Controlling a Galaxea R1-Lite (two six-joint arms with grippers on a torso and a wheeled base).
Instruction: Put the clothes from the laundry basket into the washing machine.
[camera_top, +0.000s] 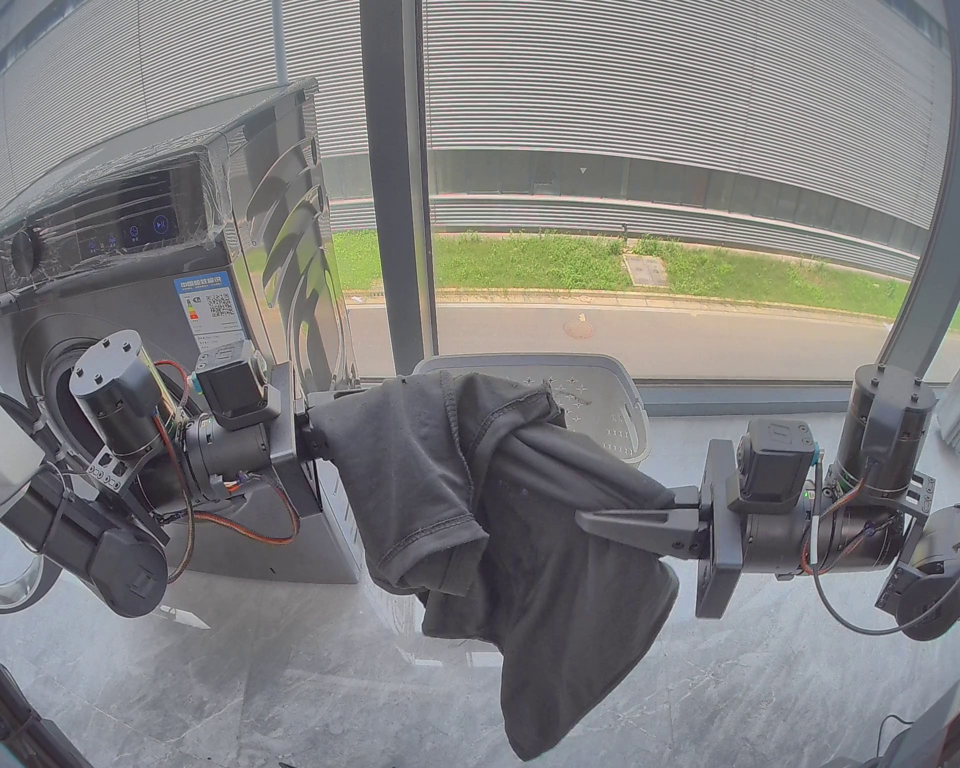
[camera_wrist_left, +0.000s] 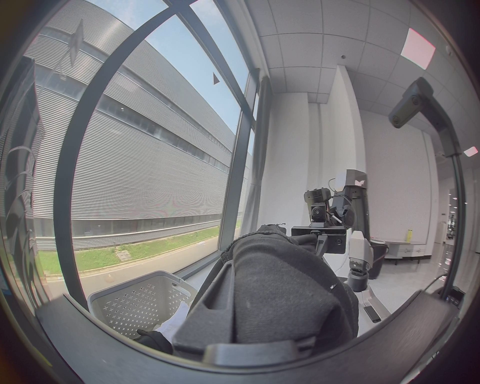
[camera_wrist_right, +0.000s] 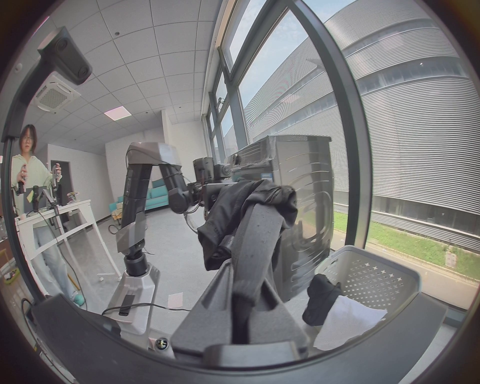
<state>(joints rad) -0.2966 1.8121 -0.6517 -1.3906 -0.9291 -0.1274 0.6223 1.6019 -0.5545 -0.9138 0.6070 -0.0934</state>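
We hold the dark shirt (camera_top: 480, 520) stretched between our left tool (camera_top: 318, 437) and right tool (camera_top: 590, 522), both clamped shut on its cloth, so that it hangs clear of the basket (camera_top: 612, 376) behind it, ready, we judge, to swing left into the washing machine (camera_top: 130, 230).

The dark garment (camera_top: 500, 520) hangs across the middle and bars passage there. At 9 o'clock the washing machine (camera_top: 130, 290) stands in the way. At 12 o'clock the laundry basket (camera_top: 610, 400) sits close behind. The bare floor (camera_top: 280, 680) at 6 o'clock is open.
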